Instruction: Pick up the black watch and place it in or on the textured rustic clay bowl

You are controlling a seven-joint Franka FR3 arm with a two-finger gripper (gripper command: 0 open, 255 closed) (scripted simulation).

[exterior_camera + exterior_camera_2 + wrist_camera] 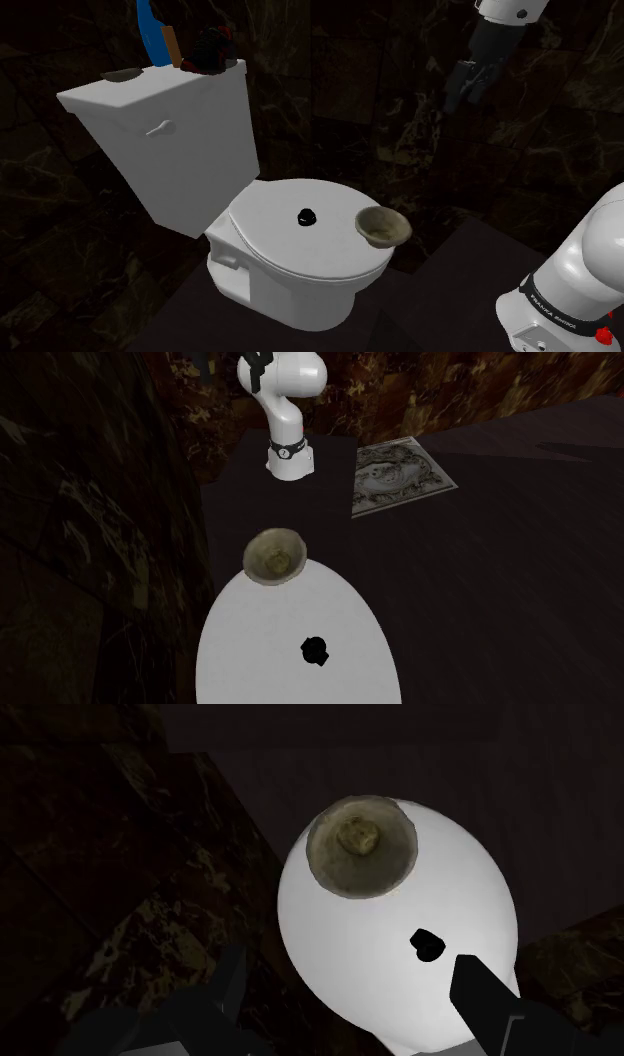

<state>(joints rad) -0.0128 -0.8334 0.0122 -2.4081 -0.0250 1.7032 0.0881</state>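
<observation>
A small black watch (pixel 306 214) lies on the closed white toilet lid (pixel 300 250), near its middle. The rough brownish clay bowl (pixel 382 226) sits upright at the lid's front rim, close to the watch and apart from it. My gripper (pixel 463 90) hangs high above and toward the shoulder view's right of both, open with nothing between its fingers. In the wrist view the watch (pixel 427 944) lies near the right finger (pixel 480 994), with the bowl (pixel 360 844) farther out. The second exterior view has the watch (pixel 315 649) on the lid and the bowl (pixel 274 555) toward my base (pixel 288 447).
The white toilet tank (pixel 160 130) carries a blue object (pixel 152 30) and dark clutter (pixel 212 50) on top. Dark marbled walls stand behind and beside the toilet. A patterned mat (pixel 400 474) lies on the dark floor near my base.
</observation>
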